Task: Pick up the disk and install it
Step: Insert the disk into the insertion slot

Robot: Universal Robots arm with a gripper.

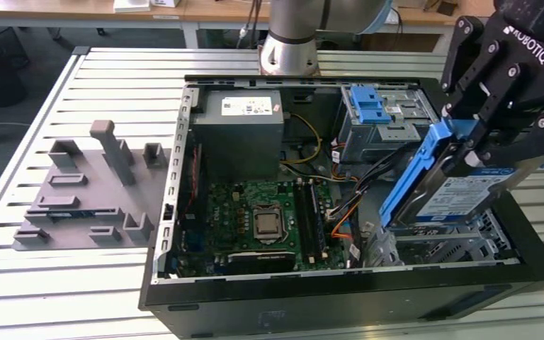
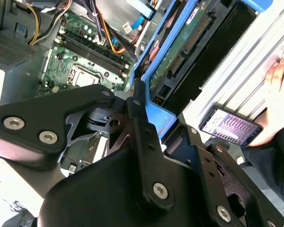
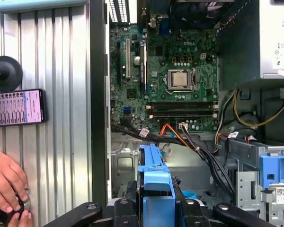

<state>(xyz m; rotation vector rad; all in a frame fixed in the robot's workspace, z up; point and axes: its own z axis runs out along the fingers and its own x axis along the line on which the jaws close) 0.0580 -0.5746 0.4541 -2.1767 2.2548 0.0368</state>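
The disk, a silver drive with a white-and-blue label in a bright blue carrier frame, hangs tilted over the open computer case at the exterior view's right. My gripper is shut on its upper end, black fingers clamping the blue frame. The disk's lower end sits just above the empty metal bay in the case's near right corner. In the first wrist view the blue carrier runs out from between the fingers, over the case floor. The second wrist view shows the disk's green circuit side and blue edge.
Inside the case lie the green motherboard, the grey power-supply box, a silver cage with a blue latch, and loose cables beside the bay. A grey fixture block sits left. A person's hand and phone rest outside the case.
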